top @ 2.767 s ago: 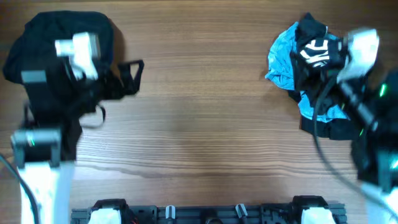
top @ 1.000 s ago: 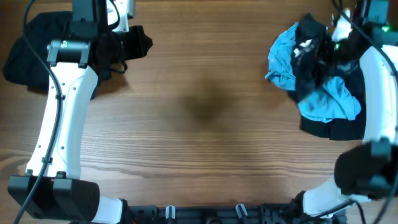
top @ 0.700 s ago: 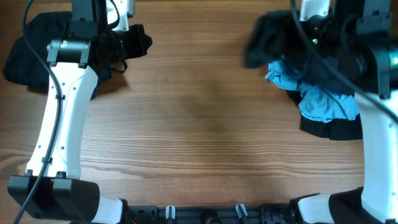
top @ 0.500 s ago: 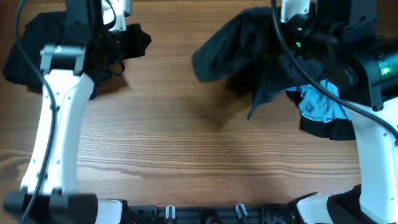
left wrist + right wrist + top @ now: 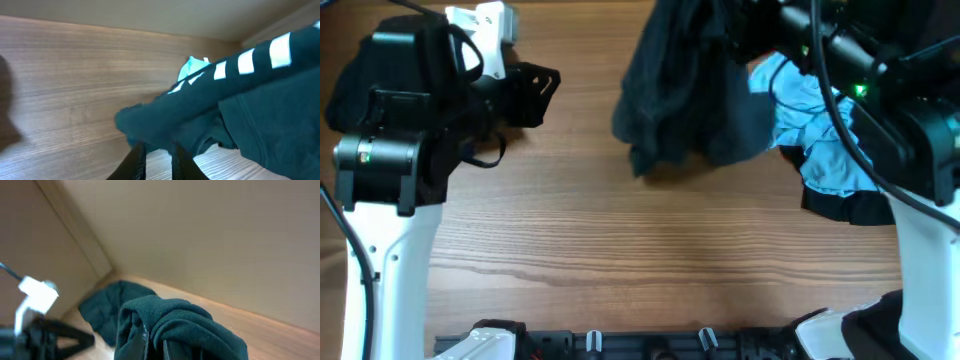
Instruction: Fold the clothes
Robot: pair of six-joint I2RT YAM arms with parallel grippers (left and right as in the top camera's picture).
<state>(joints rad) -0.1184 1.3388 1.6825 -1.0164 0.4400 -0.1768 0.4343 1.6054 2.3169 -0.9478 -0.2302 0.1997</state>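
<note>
The right jaws pinch a dark teal garment (image 5: 685,90) and hold it up over the far middle of the tabletop (image 5: 650,240). Its folds hang just beside the blue garment (image 5: 825,150) heaped at the right. The left jaws stand slightly parted and empty, near a black pile (image 5: 345,85) at far left.

The left arm (image 5: 390,250) rises from the near left, its white link running up to a black joint, and the wrist is turned right toward the middle. The left gripper (image 5: 157,152) holds nothing, its fingers a narrow gap apart. The right arm (image 5: 920,250) reaches from the near right to the far edge and bends leftward. The right gripper (image 5: 155,345) is clamped on a dark garment (image 5: 680,90).
</note>
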